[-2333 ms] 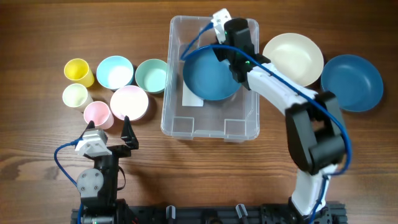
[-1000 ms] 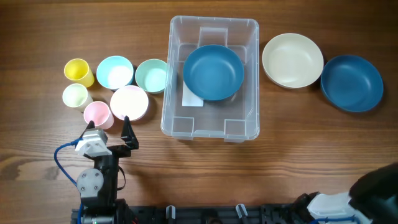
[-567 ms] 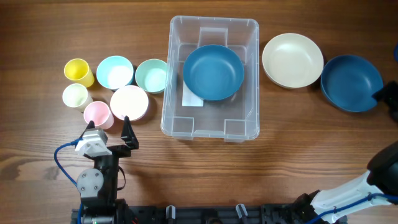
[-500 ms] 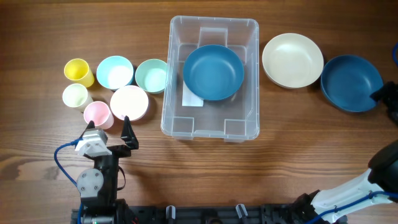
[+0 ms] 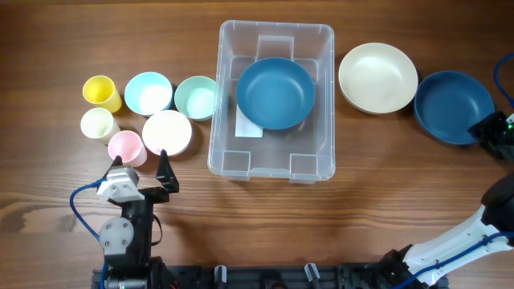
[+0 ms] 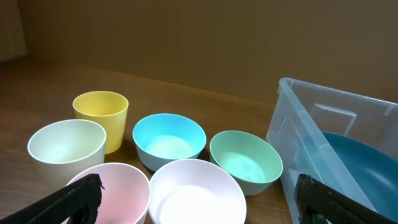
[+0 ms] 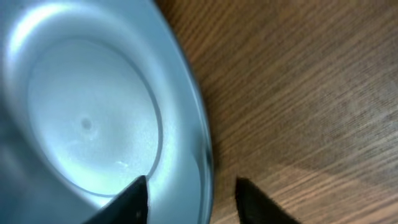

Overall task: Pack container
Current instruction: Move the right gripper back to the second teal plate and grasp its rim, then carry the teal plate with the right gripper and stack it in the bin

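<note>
**Change noted:** the right arm has left the container [image 5: 227, 104] and the right gripper [image 5: 490, 133] now sits at the far right table edge, against the right rim of the loose dark blue bowl [image 5: 450, 104].

**Count:**
- One clear container, at top centre of the table [image 5: 265, 229].
- Two dark blue bowls: one loose, and one inside the container [image 5: 275, 92], lying over part of a white label [image 5: 246, 128].
- One large cream bowl [image 5: 377, 78], between the container and the loose blue bowl.
- Three small bowls left of the container: light blue [image 5: 148, 93], mint [image 5: 196, 97] and white [image 5: 167, 132].
- Three cups: yellow [image 5: 102, 92], off-white [image 5: 99, 124] and pink [image 5: 126, 147].

**Grippers:**
- Right: in the wrist view the fingers stand apart, one inside the bowl rim and one outside, with a gap on each side.
- Left gripper [image 5: 141, 164]: spread wide, holding nothing, near the pink cup.

**Obscured:**
- The frame cuts off most of the right arm.
- The right wrist view shows only part of the bowl.
</note>
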Motion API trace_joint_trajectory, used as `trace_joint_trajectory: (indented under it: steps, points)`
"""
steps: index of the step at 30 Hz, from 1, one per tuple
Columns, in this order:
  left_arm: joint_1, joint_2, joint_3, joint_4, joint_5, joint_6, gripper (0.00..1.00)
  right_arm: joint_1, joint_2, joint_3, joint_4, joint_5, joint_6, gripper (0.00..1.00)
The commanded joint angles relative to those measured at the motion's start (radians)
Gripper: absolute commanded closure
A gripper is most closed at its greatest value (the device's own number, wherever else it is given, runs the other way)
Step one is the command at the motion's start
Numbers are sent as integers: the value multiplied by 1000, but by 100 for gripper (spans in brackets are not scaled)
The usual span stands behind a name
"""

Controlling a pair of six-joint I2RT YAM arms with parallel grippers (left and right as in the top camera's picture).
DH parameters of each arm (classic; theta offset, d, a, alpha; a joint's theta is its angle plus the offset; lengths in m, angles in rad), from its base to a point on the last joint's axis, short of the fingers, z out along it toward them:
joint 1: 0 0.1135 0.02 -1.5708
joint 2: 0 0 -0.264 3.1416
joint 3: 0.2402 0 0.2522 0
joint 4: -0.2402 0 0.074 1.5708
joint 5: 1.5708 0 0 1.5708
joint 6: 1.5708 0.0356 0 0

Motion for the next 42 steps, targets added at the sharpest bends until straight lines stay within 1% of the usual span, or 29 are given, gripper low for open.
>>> trace_joint_trajectory:
  steps: [1,3,10,17,23,26,35,39,42]
  points:
    - [-6,-6,-9,3,9,20,0,6,18,-5,8,-21,-3,68]
    - [-6,-6,-9,3,9,20,0,6,18,-5,8,-21,-3,70]
    - [-6,-6,-9,3,9,20,0,6,19,-6,10,32,-3,71]
    - [-6,-6,-9,3,9,20,0,6,19,-6,16,32,0,88]
    - [-6,-6,-9,3,9,20,0,6,19,-6,19,32,0,91]
    - [-6,-6,-9,3,9,20,0,6,19,-6,22,32,0,96]
    - [-6,-6,-9,3,9,20,0,2,-14,8,-4,40,-2,96]
    - [-6,-6,-9,3,9,20,0,0,-90,43,-6,40,-2,96]
    - [-6,-6,-9,3,9,20,0,0,-179,69,-6,77,8,96]
